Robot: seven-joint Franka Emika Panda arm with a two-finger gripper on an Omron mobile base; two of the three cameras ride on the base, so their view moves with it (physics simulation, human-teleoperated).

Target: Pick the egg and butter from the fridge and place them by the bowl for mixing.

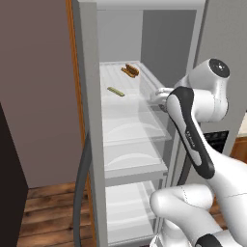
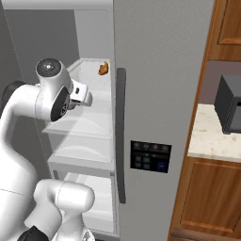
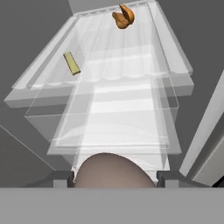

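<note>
My claw (image 3: 114,178) is closed around the egg (image 3: 113,169), a brownish-grey rounded shape sitting between my two dark finger tips at the bottom of the hand view, with one tip at each side of it. Seen from the left base view, my hand (image 1: 161,98) reaches into the open fridge (image 1: 88,120) at the level of the upper shelves, at the right side of the compartment. Just beyond the egg in the hand view lie the white translucent shelves (image 3: 118,127), stepped one behind the other. Farther in, on the top shelf, the butter (image 3: 71,63) lies flat as a thin olive-yellow stick toward the left side, slightly angled. At the very back of that shelf, well apart from the butter, sits the orange-brown hot-dog-shaped item (image 3: 123,17). From the right base view, the fridge's long dark door handle (image 2: 121,136) runs down the closed grey door beside me, and a dark appliance (image 2: 229,103) stands on the speckled counter (image 2: 212,136) to the right.
</note>
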